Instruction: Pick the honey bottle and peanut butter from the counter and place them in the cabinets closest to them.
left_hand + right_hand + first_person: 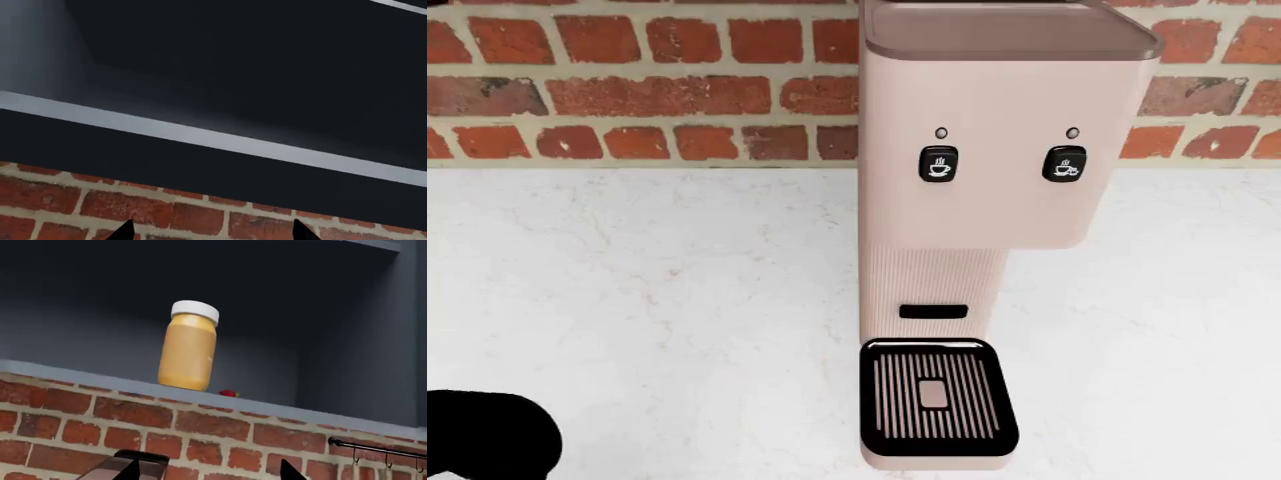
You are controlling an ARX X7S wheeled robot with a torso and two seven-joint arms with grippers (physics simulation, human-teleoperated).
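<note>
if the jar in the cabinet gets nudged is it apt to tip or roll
The jar is tall and narrow, so a high nudge could likely tip it. On its side the round body would probably roll. It stands near the shelf edge, so it might fall.

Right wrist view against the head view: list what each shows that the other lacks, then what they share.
Only the right wrist view shows the peanut butter jar, upright inside the open dark cabinet above the brick, a small red thing beside its base, a hook rail, and the two tips of the right gripper, apart with nothing between them. Only the head view shows the pink coffee machine's drip tray and the white counter. Both show the brick wall and part of the coffee machine.
</note>
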